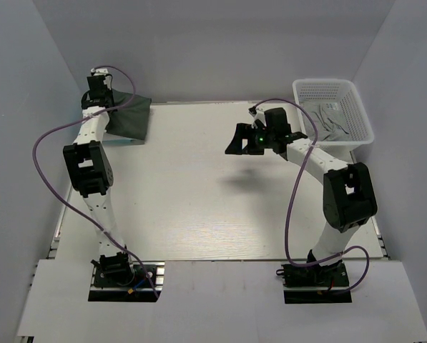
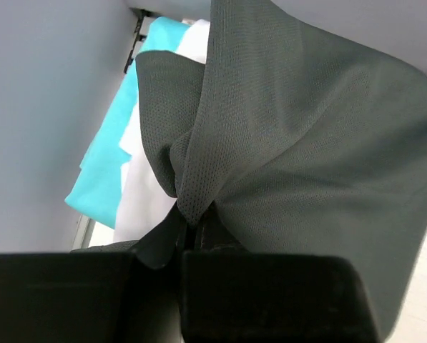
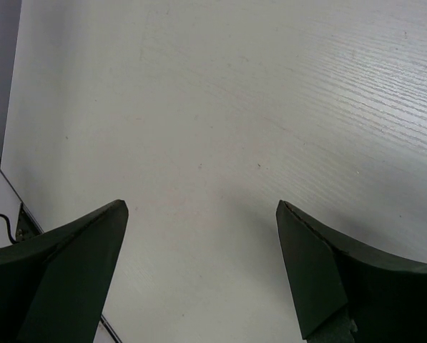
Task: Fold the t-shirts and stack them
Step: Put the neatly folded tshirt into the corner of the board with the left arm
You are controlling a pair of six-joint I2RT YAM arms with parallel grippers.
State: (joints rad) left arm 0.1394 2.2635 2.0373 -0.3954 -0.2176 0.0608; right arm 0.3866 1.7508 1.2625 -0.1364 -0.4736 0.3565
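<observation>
My left gripper (image 1: 99, 91) is at the table's far left corner, shut on a fold of the dark charcoal-grey t-shirt (image 1: 131, 118), which hangs bunched from it. In the left wrist view the pinched cloth (image 2: 299, 136) fills the frame above the gripper (image 2: 192, 227). Under it lie a white t-shirt (image 2: 145, 189) and a teal t-shirt (image 2: 106, 171). My right gripper (image 1: 239, 140) hovers open and empty above the middle of the table; its fingers (image 3: 320, 271) stand wide apart over bare table. A lighter grey t-shirt (image 1: 335, 121) lies in the basket.
A white plastic lattice basket (image 1: 356, 107) stands at the far right corner of the white table (image 1: 199, 207). Grey walls close in the left, back and right sides. Purple cables loop beside both arms.
</observation>
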